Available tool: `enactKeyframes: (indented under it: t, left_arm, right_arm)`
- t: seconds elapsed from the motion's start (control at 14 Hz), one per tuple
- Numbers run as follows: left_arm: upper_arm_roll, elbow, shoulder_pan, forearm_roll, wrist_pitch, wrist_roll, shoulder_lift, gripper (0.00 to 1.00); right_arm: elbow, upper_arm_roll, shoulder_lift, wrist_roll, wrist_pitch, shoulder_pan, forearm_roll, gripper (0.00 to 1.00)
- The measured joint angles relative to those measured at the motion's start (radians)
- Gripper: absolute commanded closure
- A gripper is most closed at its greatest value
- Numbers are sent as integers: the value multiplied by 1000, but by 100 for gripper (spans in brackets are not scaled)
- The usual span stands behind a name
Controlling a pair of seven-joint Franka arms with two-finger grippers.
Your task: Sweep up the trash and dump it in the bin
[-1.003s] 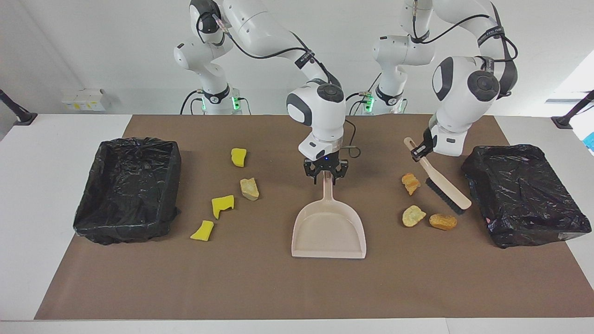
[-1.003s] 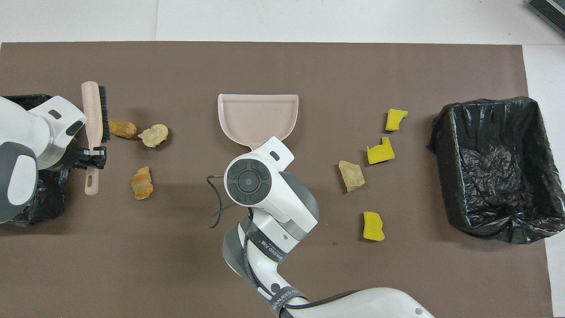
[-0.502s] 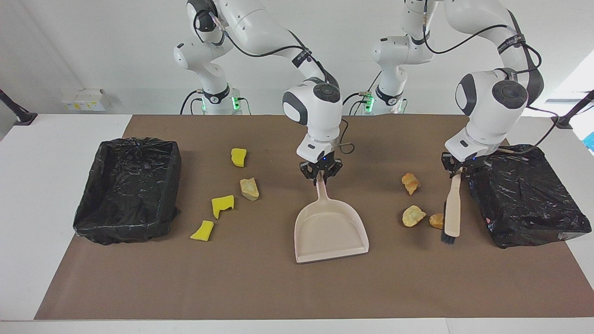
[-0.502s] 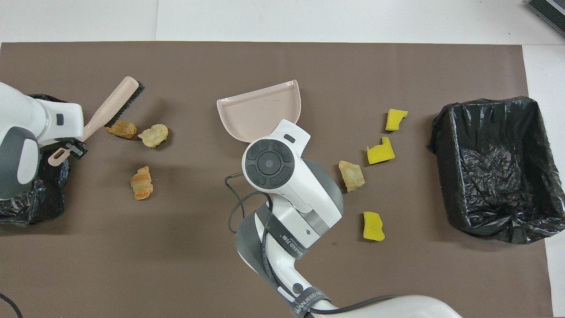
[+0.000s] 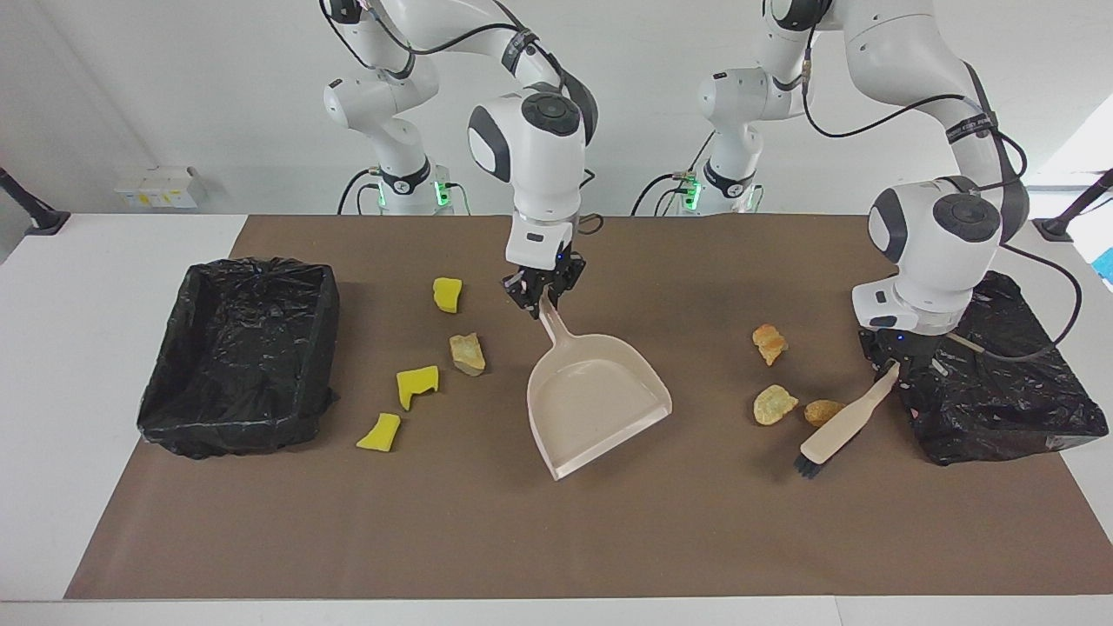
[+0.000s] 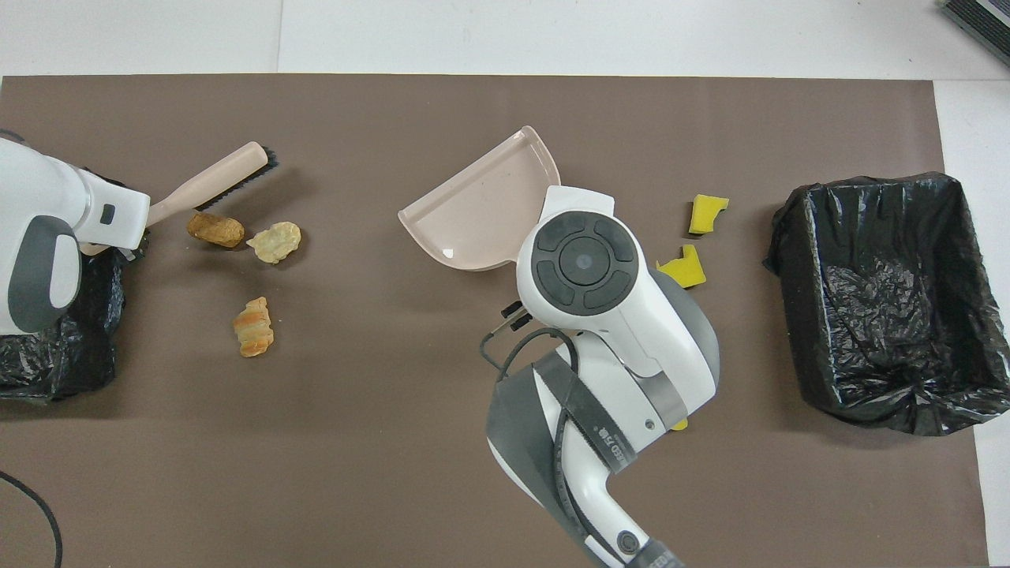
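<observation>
Lowest in the facing view, the trash begins with a yellow sponge wedge [image 5: 379, 432] and a notched yellow sponge chunk [image 5: 416, 385]. Both lie beside the black-bag-lined bin [image 5: 174, 374] at the right arm's end. A tan bread-like lump [image 5: 467, 354] and a third yellow sponge chunk [image 5: 447, 295] sit higher up.

At mid-frame the beige plastic dustpan [image 5: 596, 400] is slanted, its mouth turned toward the orange bread-like lumps [image 5: 773, 404], probably to receive them. The right gripper [image 5: 543, 296] is clenched on its handle. The left gripper [image 5: 896, 365] grasps the handle of the beige brush with black bristles [image 5: 839, 426]. Its bristles sit just beside the lumps, on their side nearest the facing camera. A second black-lined bin [image 5: 1000, 417] sits below that arm.

Everything rests on a brown mat [image 5: 556, 539] over a white table [image 5: 52, 391]. A plain white wall [image 5: 174, 87] fills the top of the frame.
</observation>
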Motion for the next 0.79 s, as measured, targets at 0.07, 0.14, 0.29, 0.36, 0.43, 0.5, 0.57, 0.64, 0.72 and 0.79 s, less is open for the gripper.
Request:
enactKeyframes:
  t: [0.07,0.14,0.29,0.36,0.43,0.5,0.57,0.64,0.72,0.79]
  left_arm:
    - [0,6,10,17,0,27,7,100]
    - [0,7,15,32,-2,45,10,100]
    - [-1,7,15,41,-27,86,11,100]
    - [-2,4,15,42,-52,105,11,100]
    - [-4,-5,15,42,-73,119,9,100]
    - [-7,-20,15,42,-93,125,3,100]
    - [-11,-36,13,42,-124,125,-8,100]
    - [-14,-46,12,42,-163,125,-18,100]
    - [-19,-53,12,42,-206,125,-30,100]
    - [-23,-58,12,42,-242,125,-41,100]
  right_arm:
    - [-25,0,-10,-83,-1,-3,0,100]
    - [-46,0,-18,-167,-5,-7,0,100]
    - [-77,0,-26,-347,-13,-26,0,100]
    - [-92,0,-31,-434,-13,-40,0,100]
    - [-105,0,-34,-514,-13,-57,0,100]
    - [-115,-1,-38,-585,-13,-75,0,100]
    - [-120,-1,-40,-635,-13,-89,0,100]
    - [-123,0,-41,-660,-13,-95,0,100]
    - [-126,0,-42,-676,-10,-96,0,100]
    - [-127,1,-42,-703,-2,-94,0,100]
